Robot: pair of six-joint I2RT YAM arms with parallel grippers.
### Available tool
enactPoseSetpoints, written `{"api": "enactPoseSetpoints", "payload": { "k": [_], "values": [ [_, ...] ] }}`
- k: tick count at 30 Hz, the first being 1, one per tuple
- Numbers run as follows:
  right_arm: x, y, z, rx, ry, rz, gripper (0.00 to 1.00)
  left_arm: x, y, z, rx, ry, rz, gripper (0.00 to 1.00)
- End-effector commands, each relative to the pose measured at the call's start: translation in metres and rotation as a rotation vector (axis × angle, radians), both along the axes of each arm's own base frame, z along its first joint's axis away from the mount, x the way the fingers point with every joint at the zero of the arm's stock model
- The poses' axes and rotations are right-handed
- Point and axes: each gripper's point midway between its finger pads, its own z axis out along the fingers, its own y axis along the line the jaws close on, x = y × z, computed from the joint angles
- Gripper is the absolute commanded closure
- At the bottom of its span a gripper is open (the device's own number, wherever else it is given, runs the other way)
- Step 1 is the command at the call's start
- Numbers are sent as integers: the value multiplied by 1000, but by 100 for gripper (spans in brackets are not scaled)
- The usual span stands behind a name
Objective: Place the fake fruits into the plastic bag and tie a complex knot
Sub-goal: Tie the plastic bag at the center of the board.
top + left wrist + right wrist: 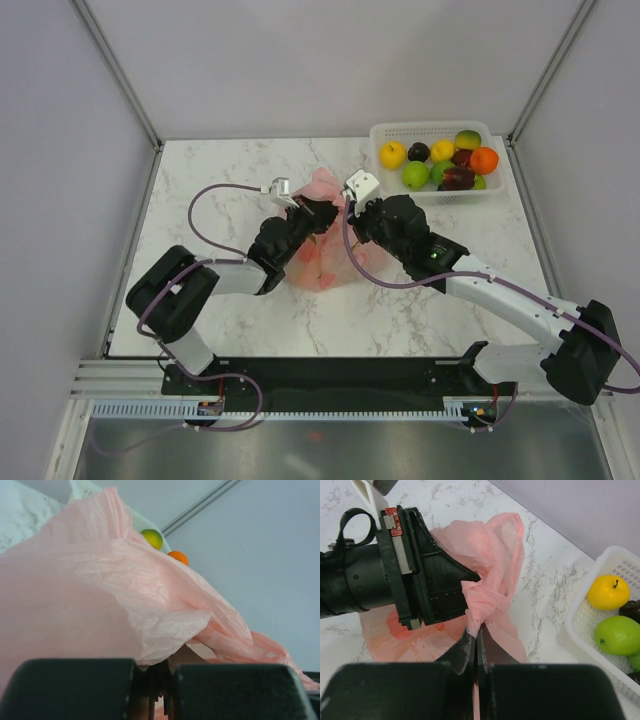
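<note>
At the centre of the surface (pixel 240 310), the bag (pixel 320 272) lies bunched; the left hand (pixel 154 680) and right hand (pixel 476 640), each pressed together, pinch its pink plastic. Fruits (pixel 415 175) sit in the basket (pixel 430 127), upper right.

R fingers (pixel 464 652) pinching pink bag (pixel 492 550) twist, L fingers (pixel 445 582) gripping it, basket (pixel 576 630) right

The bag (pixel 100 595) blocks most of the left wrist view, its contents indistinct; the basket (pixel 577 625) is cut off at the right wrist view's edge.
</note>
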Motion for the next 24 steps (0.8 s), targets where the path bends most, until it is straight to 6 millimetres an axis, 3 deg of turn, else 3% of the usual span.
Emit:
{"api": "enactPoseSetpoints", "payload": {
  "k": [1,2,3,4,13,18,22,24],
  "values": [
    [-2,3,40,78,-113,-1,100,26,0,30,-62,-186,55,98],
    [-4,4,38,73,-111,8,100,28,-3,33,-83,-205,51,98],
    [-4,5,37,66,-111,9,100,29,-5,54,-142,-272,44,98],
    [-6,6,36,57,-106,11,100,33,-9,42,-147,-266,39,98],
    [-10,7,30,38,-56,25,100,36,-18,98,-288,-446,15,98],
    [-8,10,26,23,-4,15,100,18,-18,127,-306,-509,-41,98],
    [-8,16,22,17,44,21,100,3,-23,134,-335,-490,-132,98],
    [-10,21,15,1,80,42,100,3,-29,121,-312,-413,-194,98]
  ]
}}
